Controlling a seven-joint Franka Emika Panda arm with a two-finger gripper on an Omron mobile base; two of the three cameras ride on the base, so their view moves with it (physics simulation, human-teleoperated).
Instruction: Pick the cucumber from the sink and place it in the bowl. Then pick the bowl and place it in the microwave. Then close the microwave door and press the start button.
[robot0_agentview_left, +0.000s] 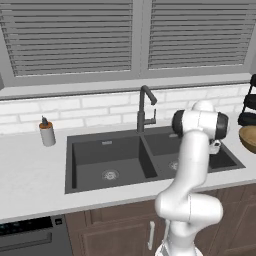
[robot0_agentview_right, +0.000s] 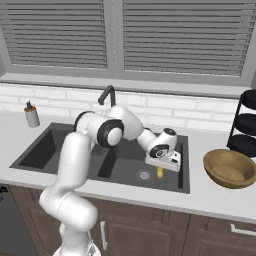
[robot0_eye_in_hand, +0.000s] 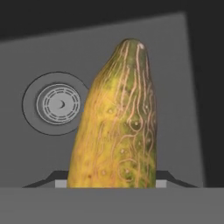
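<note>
Reaching down into the right basin of the sink (robot0_agentview_right: 60, 145), the hand (robot0_agentview_right: 161, 170) sits low over the basin floor, with the cucumber (robot0_agentview_right: 160, 173) directly beneath it and just to the right of the round steel drain (robot0_agentview_right: 144, 174). In the hand view, the cucumber (robot0_eye_in_hand: 118, 122) stands lengthwise between the two dark fingertips (robot0_eye_in_hand: 48, 180), which flank its lower end on both sides; the fingers appear pressed against its flanks, pinching it, although the contact points themselves are hidden at the bottom edge. The drain (robot0_eye_in_hand: 57, 103) lies to the left behind the cucumber, on the grey basin floor. The bowl (robot0_agentview_right: 230, 168) rests upright on the light desk (robot0_agentview_right: 210, 197) to the right of the sink, well apart from the hand. A tiered black rack (robot0_agentview_right: 246, 127) stands just behind the bowl. The dark faucet (robot0_agentview_left: 145, 107) rises behind the divider between the two basins, and a soap dispenser (robot0_agentview_left: 47, 132) stands on the desk to the left of the sink.
</note>
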